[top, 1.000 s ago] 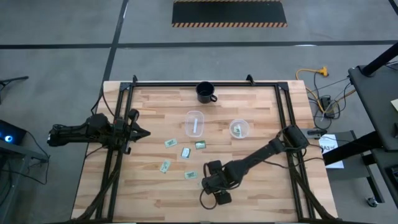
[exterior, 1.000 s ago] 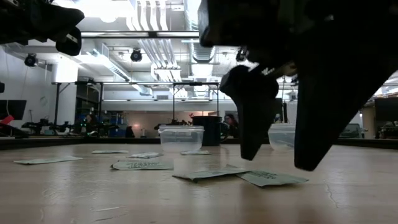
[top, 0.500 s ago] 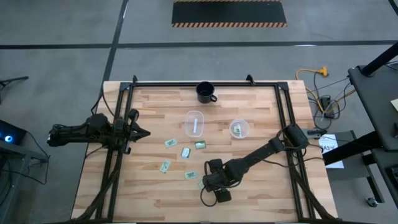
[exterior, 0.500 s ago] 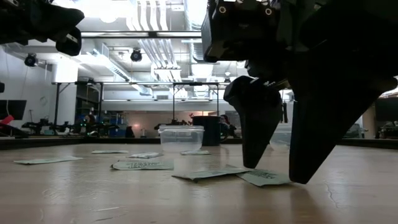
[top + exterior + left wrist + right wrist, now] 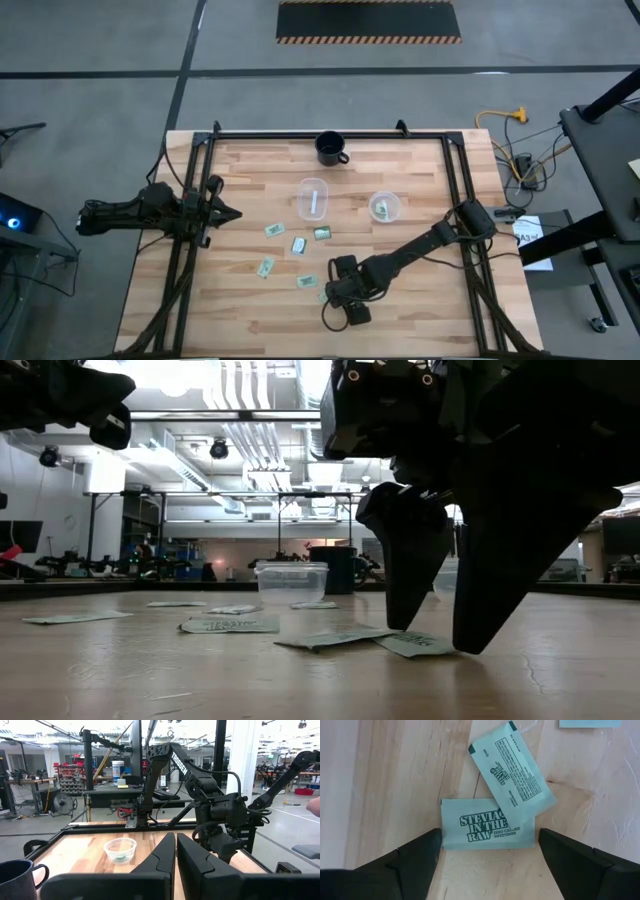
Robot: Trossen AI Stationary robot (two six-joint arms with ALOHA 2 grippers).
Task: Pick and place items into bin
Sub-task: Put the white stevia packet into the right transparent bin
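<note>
Near the front edge of the wooden tabletop [image 5: 250, 310], a little right of centre, my right tool [image 5: 485, 851] is lowered over two pale green packets, its fingers spread wide with one on either side of them. From the wrist camera I see a packet printed "Stevia in the Raw" [image 5: 487, 831] lying flat between the fingertips, and a second packet [image 5: 512, 770] lying slanted across its far corner, overlapping it. From the level camera the two dark fingers [image 5: 415, 560] reach down to the wood, their tips straddling the packets [image 5: 415, 644]; nothing is gripped. From above, other packets lie scattered across the middle of the tabletop: one [image 5: 273, 229] to the left, one [image 5: 299, 245] at centre, one [image 5: 322, 232] just right of it, one [image 5: 265, 267] nearer, and one [image 5: 306, 282] just left of the right tool. Farther back stand a clear rectangular container [image 5: 314, 198] holding a white item, and to its right a clear round cup [image 5: 385, 207] with something pale green inside. A dark mug [image 5: 331, 148] sits at the far edge. My left tool [image 5: 222, 212] waits above the left edge of the tabletop, its fingers pressed together and holding nothing.
</note>
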